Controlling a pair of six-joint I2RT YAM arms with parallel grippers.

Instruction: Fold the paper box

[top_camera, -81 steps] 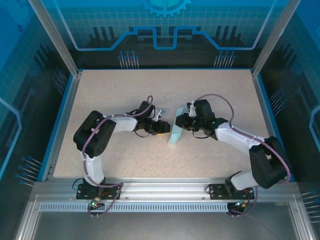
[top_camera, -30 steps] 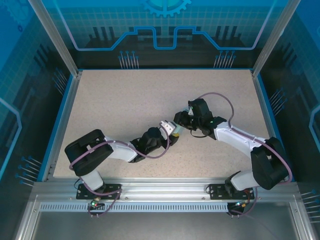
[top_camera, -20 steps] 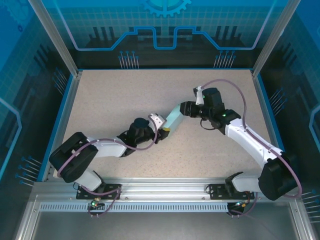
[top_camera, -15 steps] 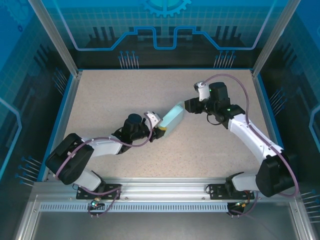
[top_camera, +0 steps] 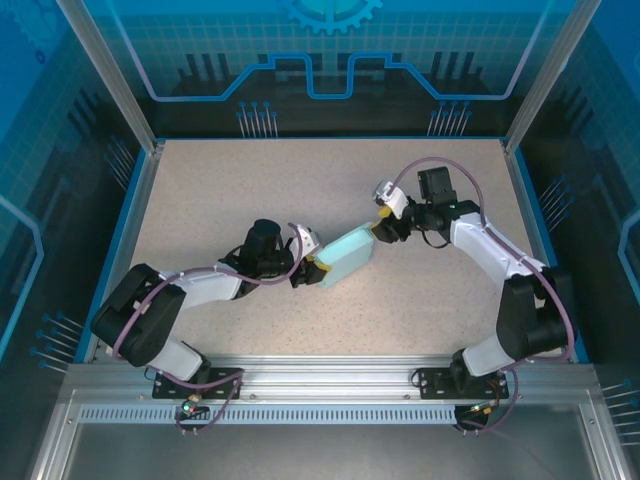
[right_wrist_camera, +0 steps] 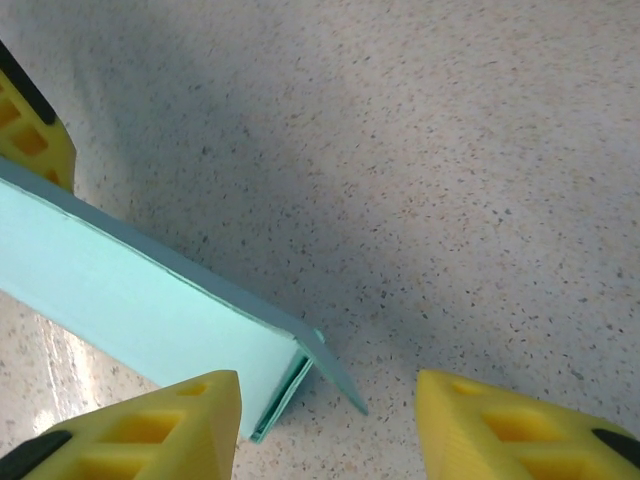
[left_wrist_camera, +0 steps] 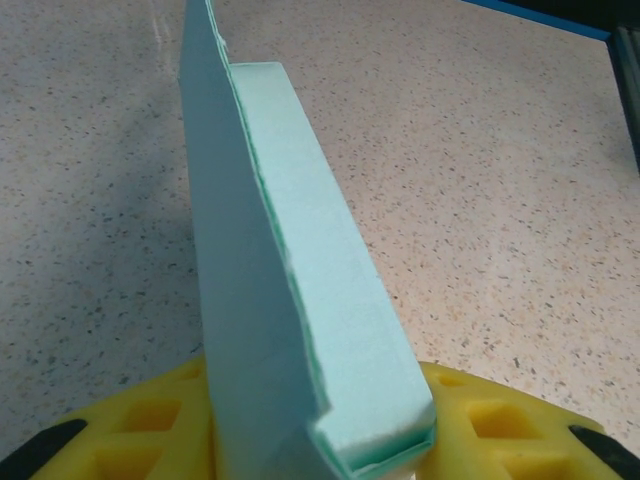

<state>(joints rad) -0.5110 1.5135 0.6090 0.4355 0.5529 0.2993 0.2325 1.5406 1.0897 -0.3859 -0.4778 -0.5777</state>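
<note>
Speckled table (top_camera: 250, 190), one paper box (top_camera: 345, 255), two arms (top_camera: 200, 285), left fingers (left_wrist_camera: 500, 425) gripping it

paper box (left_wrist_camera: 300, 300): thin matt card | table (top_camera: 250, 190): speckled, stone-like, slight sheen | rail (top_camera: 330, 386): bare metal

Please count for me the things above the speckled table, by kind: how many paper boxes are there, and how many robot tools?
paper box: 1 (pale light-blue)
robot tools: 2 (left tool, right tool)
Total: 3
</note>
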